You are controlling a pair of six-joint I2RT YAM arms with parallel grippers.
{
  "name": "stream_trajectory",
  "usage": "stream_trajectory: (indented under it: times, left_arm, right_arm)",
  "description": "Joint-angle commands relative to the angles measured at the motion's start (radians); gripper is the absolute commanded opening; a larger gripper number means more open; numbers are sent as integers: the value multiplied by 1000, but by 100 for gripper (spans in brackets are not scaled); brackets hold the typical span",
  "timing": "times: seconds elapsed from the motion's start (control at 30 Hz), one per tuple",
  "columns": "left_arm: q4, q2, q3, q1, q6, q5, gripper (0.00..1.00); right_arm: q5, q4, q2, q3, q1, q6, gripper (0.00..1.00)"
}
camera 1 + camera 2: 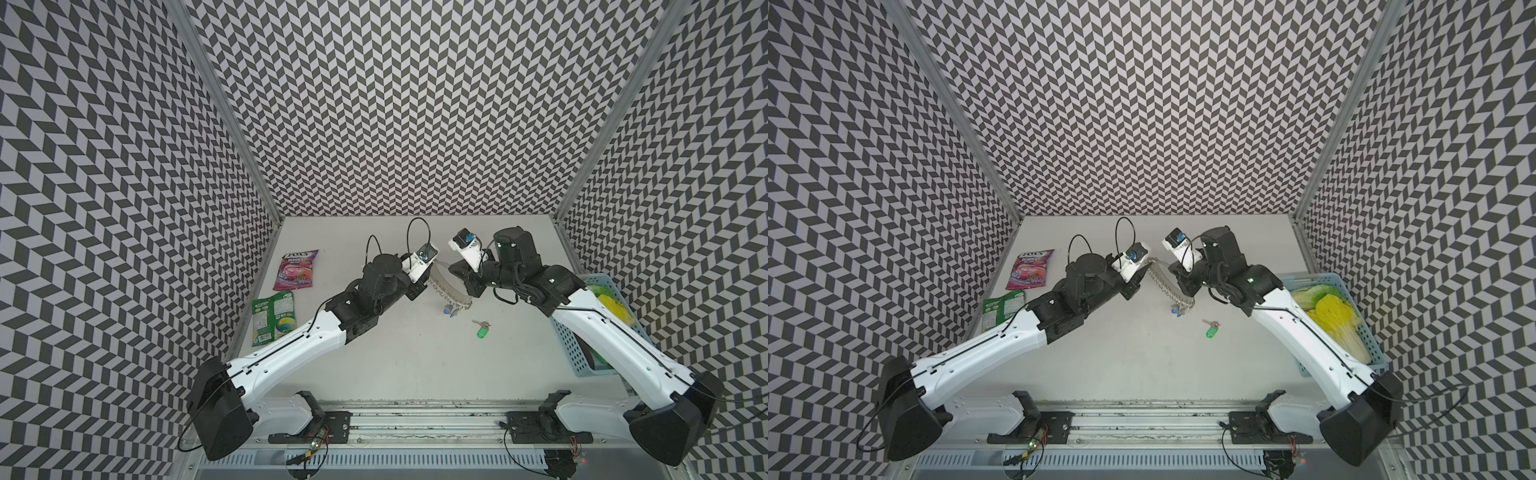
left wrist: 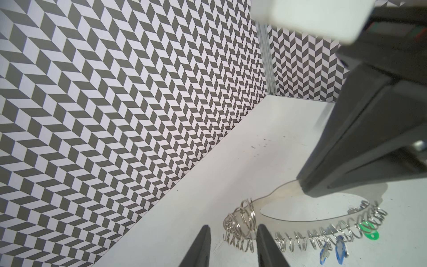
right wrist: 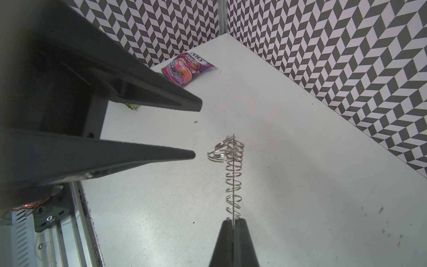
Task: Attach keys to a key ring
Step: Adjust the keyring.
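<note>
Steel rings glint all along the key ring (image 1: 451, 286), and look: the right gripper (image 3: 233, 224) has its jaws pinched tight on the plain edge of the plate. It holds the plate up on edge, I'd guess so the fringe hangs free for threading. The left gripper (image 2: 233, 228), jaws part-spread and empty, hovers just short of the end rings, probably lining up to steady one. Two blue-tagged keys (image 1: 451, 311) dangle from the low end. The green-tagged key (image 1: 482, 331) lies loose on the table (image 1: 395, 365), nearer the front, untouched and not yet attached.
</note>
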Motion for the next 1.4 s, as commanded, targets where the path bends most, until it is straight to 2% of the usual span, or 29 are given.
stream_trajectory:
  times: [0.0, 0.37, 0.63, 0.8, 1.0, 1.37]
  left_arm:
    - [-3, 10, 30, -13, -12, 34, 36]
    - [-25, 35, 13, -32, -29, 20, 37]
    - [-24, 84, 19, -34, -25, -94, 37]
    - [-3, 80, 13, -34, -26, -88, 35]
    - [14, 71, 11, -34, -33, -94, 27]
    - [22, 41, 9, -32, -43, -110, 29]
  right_arm:
    - [19, 86, -26, 14, 9, -17, 0]
    - [14, 83, -26, 23, 15, -23, 0]
    - [9, 76, -35, 31, 21, -22, 0]
    - [8, 70, -40, 31, 22, -23, 0]
    - [7, 67, -43, 26, 24, -24, 0]
    - [4, 65, -37, 25, 25, -26, 0]
